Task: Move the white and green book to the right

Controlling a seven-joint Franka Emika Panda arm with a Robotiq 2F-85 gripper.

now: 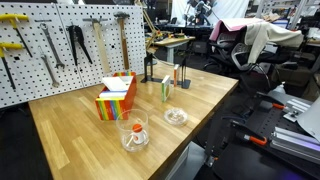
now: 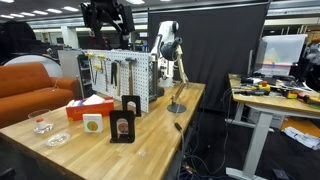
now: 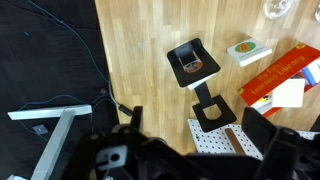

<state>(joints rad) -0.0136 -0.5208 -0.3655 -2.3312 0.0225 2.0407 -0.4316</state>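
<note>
- The pincer [image 3: 193, 128] fills the near edge of the wrist view as a dark, blurred shape. Its two fingers [image 3: 133, 120] stand spread wide, released, with nothing between them.
- In an exterior view the pincer [image 2: 108, 30] hangs high above the counter [image 2: 160, 135], well apart from everything on it.
- The white and green book [image 1: 166, 90] stands upright on the wooden counter [image 1: 70, 130], to the right of the rainbow-striped box [image 1: 116, 98] and to the left of a slim red-and-white upright item [image 1: 182, 76].
- In an exterior view the white and green book [image 2: 92, 124] faces the camera, just left of a black frame [image 2: 123, 125] and nearer than the box [image 2: 90, 104].
- In the wrist view the white and green book [image 3: 247, 51] shows to the right of the black frame [image 3: 193, 62], close to the box [image 3: 285, 80] but apart from it.
- A shallow glass dish [image 1: 175, 116] sits on the near side of the book, and a glass [image 1: 135, 133] with something orange in it stands nearer still, to the left.
- A pegboard [image 1: 60, 50] hung with hand tools runs along the far side of the counter.
</note>
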